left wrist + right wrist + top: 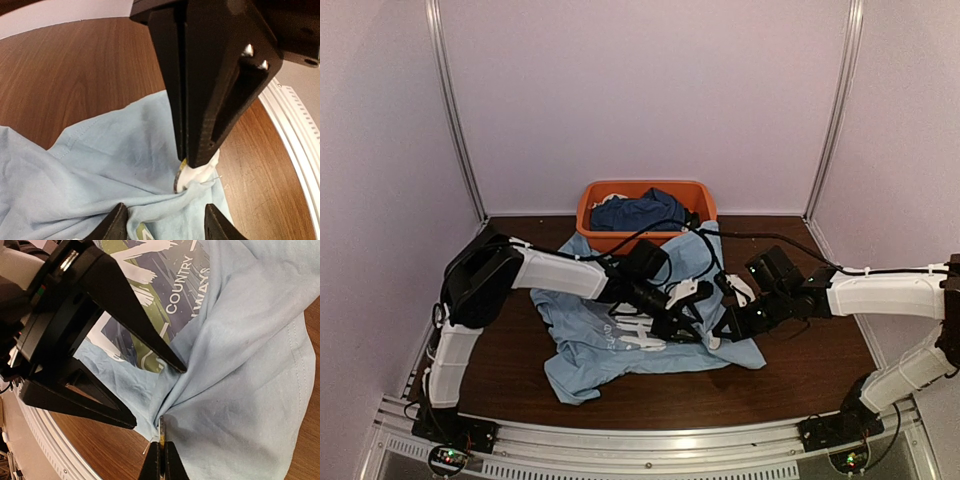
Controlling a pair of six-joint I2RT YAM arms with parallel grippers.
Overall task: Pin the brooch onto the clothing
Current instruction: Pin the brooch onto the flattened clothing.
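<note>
Right wrist view gives the closest look: the right pincer [161, 460] is clenched tight on the brooch [161, 429], a thin gold-toned disc held edge-on just past its tips. A fine pin [148, 447] pokes out to one side. The disc's far edge sits right at a raised fold of the light blue T-shirt [240, 365]; whether the pin has entered the cloth I cannot tell. Just beyond the right pincer the left pincer [159, 397] stands released, its two black fingers spread wide. One tip is down on the fabric by the printed chest design and the other is near the shirt's edge, with the fold running between them. From the left wrist, the left pincer [165, 225] shows the same gap, cloth ridged up between its fingertips. The right pincer [197, 160] comes down in front of it, closed on the brooch [178, 181] where the fold rises. From the top camera, both arms lean in over the T-shirt [590, 355], which lies rumpled on the brown tabletop [800, 375]. Well beyond both pincers, an orange bin [600, 192] holds a dark blue garment [640, 212].
</note>
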